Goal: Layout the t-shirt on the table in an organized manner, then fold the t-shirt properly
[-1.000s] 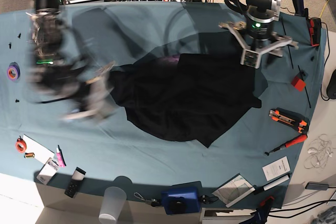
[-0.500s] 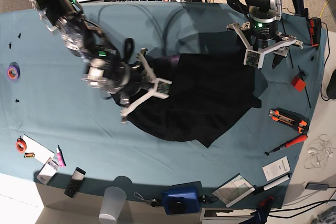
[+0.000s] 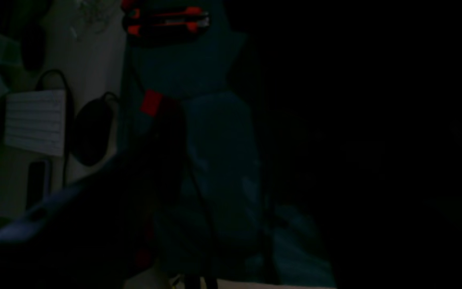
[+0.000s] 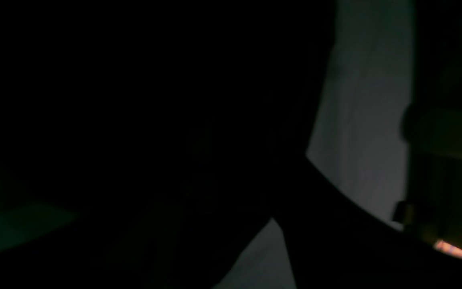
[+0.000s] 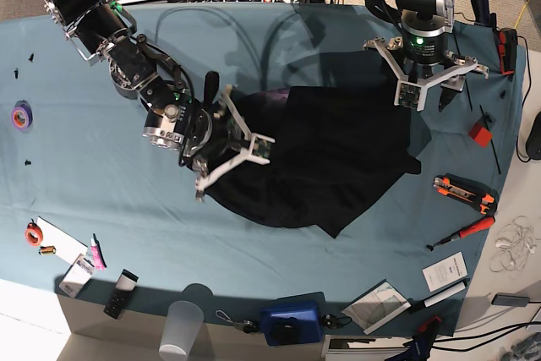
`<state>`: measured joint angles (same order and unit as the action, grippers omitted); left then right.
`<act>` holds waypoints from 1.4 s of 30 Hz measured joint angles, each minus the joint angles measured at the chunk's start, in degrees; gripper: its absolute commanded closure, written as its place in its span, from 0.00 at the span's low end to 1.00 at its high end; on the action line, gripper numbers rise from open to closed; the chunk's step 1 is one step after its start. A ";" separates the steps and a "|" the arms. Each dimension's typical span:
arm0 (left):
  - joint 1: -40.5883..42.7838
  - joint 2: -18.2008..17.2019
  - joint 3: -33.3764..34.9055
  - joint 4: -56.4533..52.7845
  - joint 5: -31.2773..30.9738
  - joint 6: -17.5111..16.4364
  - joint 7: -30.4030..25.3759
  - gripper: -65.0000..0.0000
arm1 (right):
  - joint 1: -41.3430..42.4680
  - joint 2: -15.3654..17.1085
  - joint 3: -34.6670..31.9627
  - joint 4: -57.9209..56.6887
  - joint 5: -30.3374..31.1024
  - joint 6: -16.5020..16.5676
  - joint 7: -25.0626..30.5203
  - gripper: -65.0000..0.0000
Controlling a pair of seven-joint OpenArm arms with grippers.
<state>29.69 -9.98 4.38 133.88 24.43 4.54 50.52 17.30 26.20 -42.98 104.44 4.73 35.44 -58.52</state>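
Note:
The black t-shirt (image 5: 330, 158) lies crumpled in the middle of the teal table (image 5: 101, 192), with a bit of purple print showing at its top edge. My right gripper (image 5: 241, 139) is part open over the shirt's left edge; whether it touches the fabric I cannot tell. At the shirt's far right corner my left gripper (image 5: 423, 82) hangs open above it, holding nothing. Both wrist views are very dark. The t-shirt (image 4: 134, 140) fills most of the right wrist view. In the left wrist view the t-shirt (image 3: 355, 160) is a black mass on the right, beside the table cloth (image 3: 219, 132).
An orange-black utility knife (image 5: 465, 192), a red block (image 5: 480, 133) and a red screwdriver (image 5: 465, 232) lie at the right. Tape rolls (image 5: 21, 114) sit at the far left. A plastic cup (image 5: 182, 327), a blue box (image 5: 292, 320) and papers (image 5: 444, 272) line the front edge.
My right arm has swung from the table's left side to over the shirt's left edge and is still moving. The left gripper has drawn slightly back and right. The shirt has kept its shape.

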 measured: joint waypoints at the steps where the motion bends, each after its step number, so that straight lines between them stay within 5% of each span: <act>1: 0.00 0.00 0.00 0.00 0.02 0.00 -0.02 0.47 | 0.00 0.00 0.00 0.00 0.98 0.17 -0.90 0.76; 10: 0.00 0.00 0.00 0.00 0.02 0.00 -0.87 0.47 | -0.15 -0.02 0.00 0.02 2.69 -0.04 8.41 0.76; 23: 0.00 0.00 0.00 0.00 -4.42 0.00 -3.41 0.47 | -0.76 -0.15 -5.27 0.00 -1.75 -5.77 3.50 0.76; 27: 0.00 0.00 0.00 0.00 -4.55 0.04 -3.87 0.47 | -0.76 -0.20 -6.69 -1.27 -1.66 -6.84 8.28 0.76; 30: 0.00 0.00 0.00 0.00 -4.55 0.04 -3.87 0.47 | -0.76 -0.20 -6.69 -1.38 -1.70 -7.67 7.63 0.86; 32: 0.00 0.00 0.00 0.00 -4.55 0.04 -3.87 0.47 | -0.76 -0.20 -6.69 -1.38 -1.53 -10.64 4.39 1.00; 42: 0.00 0.00 0.00 0.00 -4.55 0.04 -4.09 0.47 | -0.76 -0.15 -5.68 -0.92 -11.82 -25.14 -3.78 1.00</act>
<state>29.69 -9.98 4.38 133.88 19.88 4.58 46.44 16.53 26.04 -48.66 103.53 -7.09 10.31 -62.30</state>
